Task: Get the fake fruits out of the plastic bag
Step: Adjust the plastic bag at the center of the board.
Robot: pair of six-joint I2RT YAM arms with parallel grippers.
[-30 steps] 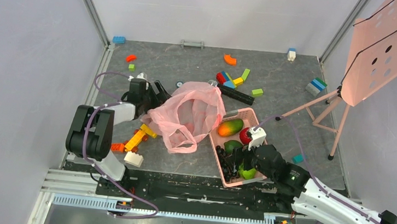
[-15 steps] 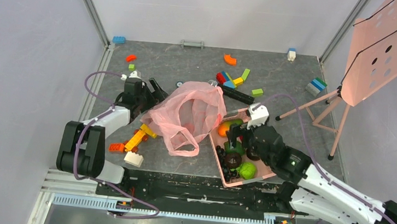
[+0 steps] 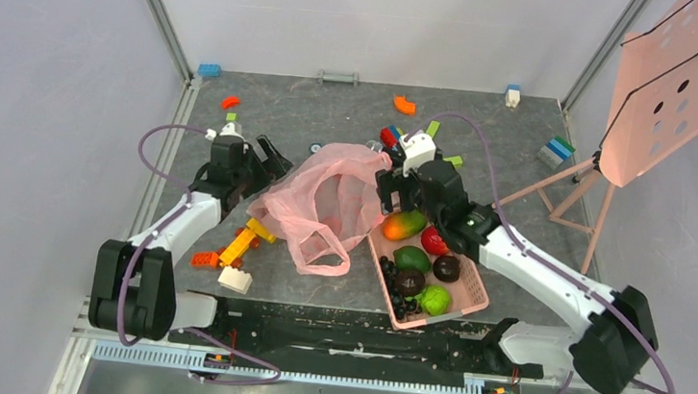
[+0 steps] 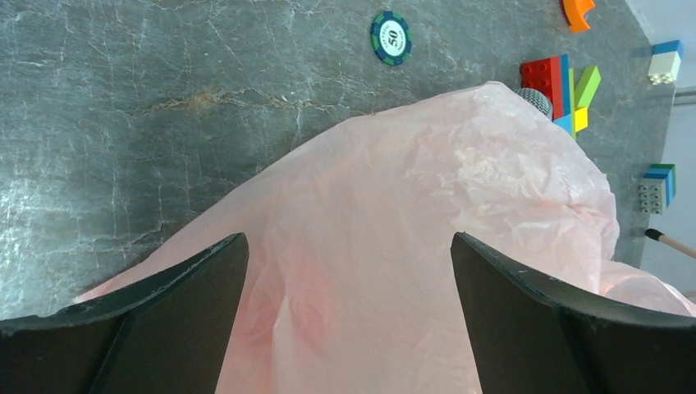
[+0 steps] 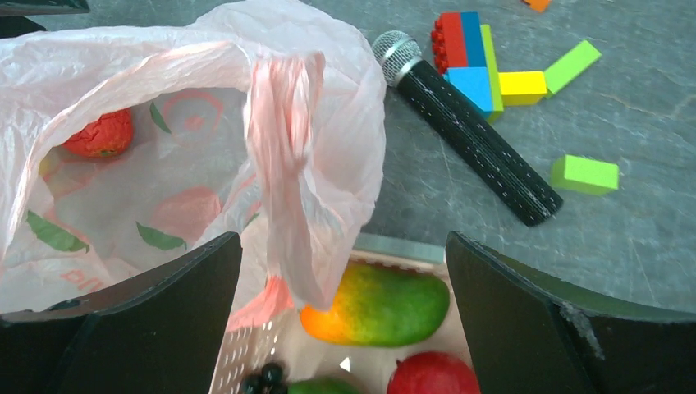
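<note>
Grey marbled table [image 3: 334, 109] with toy bricks scattered all over, white walls round it. So here's what changed in the last second: the right gripper [image 3: 390, 196] was down over the pink basket [image 3: 478, 296] in the middle, right over a dark round fruit [image 3: 433, 300]. Now that fruit sits loose in the basket next to the grapes [image 3: 394, 293], and the arm has swung up to the mouth of the plastic bag [image 3: 335, 205], jaws spread wide with nothing in them. So that's one more out, and it looks to me like it's lining up for the next one. The wrist view from that side looks straight into the bag, and there's a red textured fruit [image 5: 98, 133] lying deep inside, towards the far left corner. That's the only one I can see left in there. The left gripper [image 4: 346, 263] hasn't gone far. It's at the bag's left edge, also wide open, with pink film bulging up between the jaws but not pinched. The mango [image 5: 382, 305] just under the bag's handle isn't a target. My guess is the floppy handle hanging across the opening is what gets in the way next.
</note>
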